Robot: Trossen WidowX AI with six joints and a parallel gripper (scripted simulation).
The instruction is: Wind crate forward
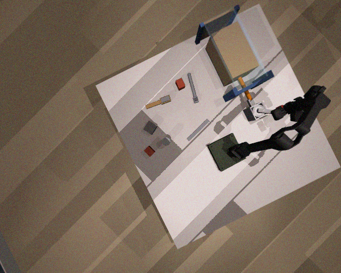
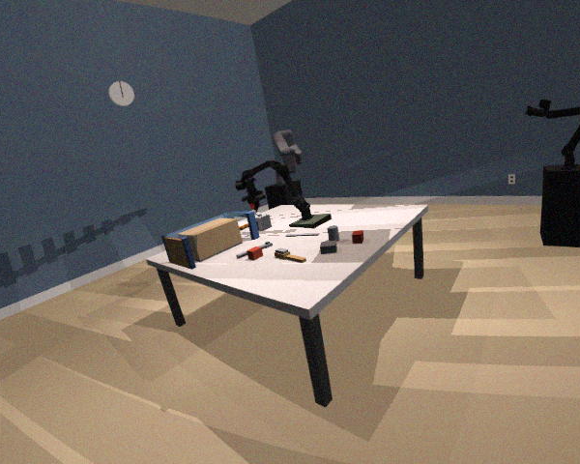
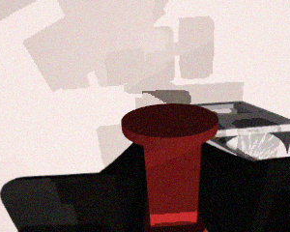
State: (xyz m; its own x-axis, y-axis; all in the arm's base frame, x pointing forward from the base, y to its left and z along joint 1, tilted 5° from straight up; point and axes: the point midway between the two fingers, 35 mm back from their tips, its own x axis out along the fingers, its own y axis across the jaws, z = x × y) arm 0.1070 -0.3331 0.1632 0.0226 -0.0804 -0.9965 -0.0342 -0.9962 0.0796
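Observation:
The tan crate (image 1: 235,48) (image 2: 213,240) sits flat inside the clear-panelled cubby. A strip of space shows between its front and the blue steel frame (image 1: 229,96) (image 2: 253,225) at the mouth. The orange strap (image 1: 248,94) runs from there to the winch (image 1: 248,114) (image 2: 264,221) (image 3: 232,115). The winch handle's pale crank arm (image 1: 263,111) reaches out from over the winch top; its key is hidden. My gripper (image 1: 273,112) (image 2: 252,205) (image 3: 161,139) is shut on the handle's red knob (image 3: 170,121), beside the winch.
The arm's green base plate (image 1: 219,154) (image 2: 316,220) stands near the winch. A grey bar (image 1: 198,129), grey wrench-like tool (image 1: 192,88), brush (image 1: 158,102), two red blocks (image 1: 180,83) (image 1: 149,151), dark block (image 1: 150,127) and grey cylinder (image 1: 166,139) (image 2: 333,233) lie farther off.

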